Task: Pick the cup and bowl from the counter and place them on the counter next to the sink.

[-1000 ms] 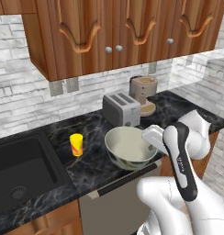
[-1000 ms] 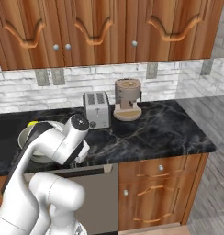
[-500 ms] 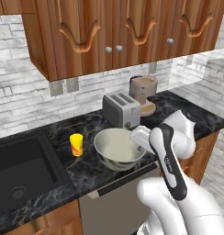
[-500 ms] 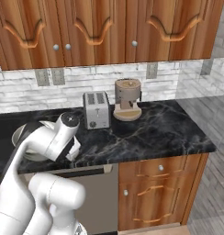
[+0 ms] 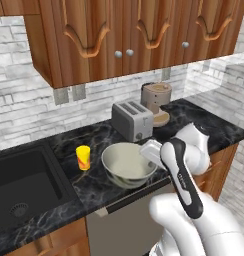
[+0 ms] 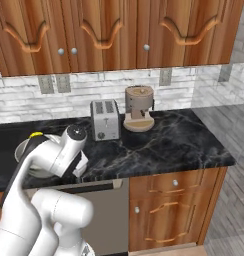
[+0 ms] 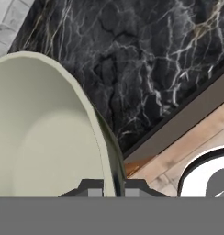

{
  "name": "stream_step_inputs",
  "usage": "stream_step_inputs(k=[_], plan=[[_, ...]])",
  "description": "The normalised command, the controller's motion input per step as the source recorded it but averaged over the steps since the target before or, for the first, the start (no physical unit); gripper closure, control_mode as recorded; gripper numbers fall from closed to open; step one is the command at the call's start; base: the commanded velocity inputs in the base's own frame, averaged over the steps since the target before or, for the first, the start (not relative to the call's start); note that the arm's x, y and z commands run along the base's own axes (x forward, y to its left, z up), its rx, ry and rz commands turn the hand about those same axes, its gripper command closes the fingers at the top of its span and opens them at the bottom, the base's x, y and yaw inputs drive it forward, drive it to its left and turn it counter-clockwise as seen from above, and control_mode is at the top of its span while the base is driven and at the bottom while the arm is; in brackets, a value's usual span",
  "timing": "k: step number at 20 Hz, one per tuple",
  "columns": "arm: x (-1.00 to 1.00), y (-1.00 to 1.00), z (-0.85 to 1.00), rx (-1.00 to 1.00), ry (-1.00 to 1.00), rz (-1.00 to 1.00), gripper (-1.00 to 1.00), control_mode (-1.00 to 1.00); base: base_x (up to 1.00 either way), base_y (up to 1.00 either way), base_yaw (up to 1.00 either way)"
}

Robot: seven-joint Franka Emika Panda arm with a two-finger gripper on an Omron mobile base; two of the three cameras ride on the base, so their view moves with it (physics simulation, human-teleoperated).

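The jaws are pinched on the rim of the bowl [image 7: 45,137]: in the hand view one finger tip sits inside the rim and the other outside it, with the thin wall between them. The gripper [image 7: 107,186] grips the rim at the bowl's right side, as seen in the left base view, where the white hand [image 5: 153,150] meets the bowl [image 5: 125,162].

The bowl is held above the counter [image 5: 99,187], near its front edge and over the grey appliance front [image 5: 121,225] below. Whether its base touches the worktop cannot be told. Its pale inside faces up and slightly toward the left base camera.

The cup [image 5: 83,157] stands upright on the counter just left of the bowl, apart from it, between the bowl and the sink [image 5: 21,185]. The sink occupies the left end of the worktop.

Behind the bowl, toward the wall, stands a silver toaster [image 5: 132,120]; to its right is a beige coffee machine [image 5: 155,102]. In the right base view the bowl [image 6: 25,150] is mostly hidden behind the arm, left of the toaster [image 6: 105,119].
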Motion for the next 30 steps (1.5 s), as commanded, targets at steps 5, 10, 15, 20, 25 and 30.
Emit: stream_step_inputs(k=[5, 10, 15, 20, 25, 30], plan=[[0.23, 0.0, -0.35, 0.0, 0.0, 0.0, 1.0, -1.0, 0.0, 0.0, 0.0], [0.32, 0.0, -0.3, 0.0, 0.0, 0.0, 1.0, -1.0, 0.0, 0.0, 0.0], [0.18, 0.0, -0.22, 0.0, 0.0, 0.0, 1.0, -1.0, 0.0, 0.0, 0.0], [0.04, 0.0, -0.3, 0.0, 0.0, 0.0, 1.0, -1.0, 0.0, 0.0, 0.0], [0.07, 0.0, -0.32, 0.0, -0.02, 0.0, 1.0, -1.0, 0.0, 0.0, 0.0], [0.14, 0.0, -0.3, 0.0, -0.06, 0.0, 1.0, -1.0, 0.0, 0.0, 0.0]])
